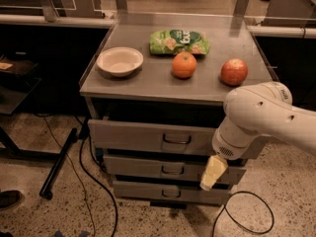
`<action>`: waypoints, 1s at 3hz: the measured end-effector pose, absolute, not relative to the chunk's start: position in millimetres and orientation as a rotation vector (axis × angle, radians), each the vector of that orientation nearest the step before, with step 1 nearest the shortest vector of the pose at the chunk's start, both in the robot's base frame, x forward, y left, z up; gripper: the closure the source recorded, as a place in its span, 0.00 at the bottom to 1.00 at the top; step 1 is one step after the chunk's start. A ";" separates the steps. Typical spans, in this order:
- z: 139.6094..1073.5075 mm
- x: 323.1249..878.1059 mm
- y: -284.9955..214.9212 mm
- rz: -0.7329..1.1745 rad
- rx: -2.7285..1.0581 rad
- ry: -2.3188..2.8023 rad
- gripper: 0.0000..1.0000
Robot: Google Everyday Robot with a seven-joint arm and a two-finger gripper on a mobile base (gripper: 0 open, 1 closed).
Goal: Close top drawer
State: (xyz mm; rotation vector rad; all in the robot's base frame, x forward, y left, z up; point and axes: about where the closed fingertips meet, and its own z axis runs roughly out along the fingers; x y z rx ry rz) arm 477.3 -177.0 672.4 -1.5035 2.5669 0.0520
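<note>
The top drawer [143,135] is a wide grey front with a small dark loop handle [177,139] at its centre, just under the cabinet top. It stands only slightly out from the cabinet, with a dark gap above it. My gripper [212,173] is cream-coloured and hangs in front of the cabinet's right side, below the top drawer's right end and over the second drawer front [143,166]. My white arm [261,120] covers the top drawer's right end.
On the cabinet top [148,85] sit a white bowl [120,60], a green snack bag [179,41], an orange [184,64] and a red apple [234,71]. A third drawer front [143,189] is lowest. Cables [247,216] and a black stand leg [59,162] lie on the floor.
</note>
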 end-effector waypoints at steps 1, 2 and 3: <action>672.4 477.3 -177.0 0.052 -1.504 2.567 0.00; 672.4 477.3 -177.0 0.052 -1.504 2.567 0.19; 674.4 482.5 -176.4 0.054 -1.504 2.570 0.42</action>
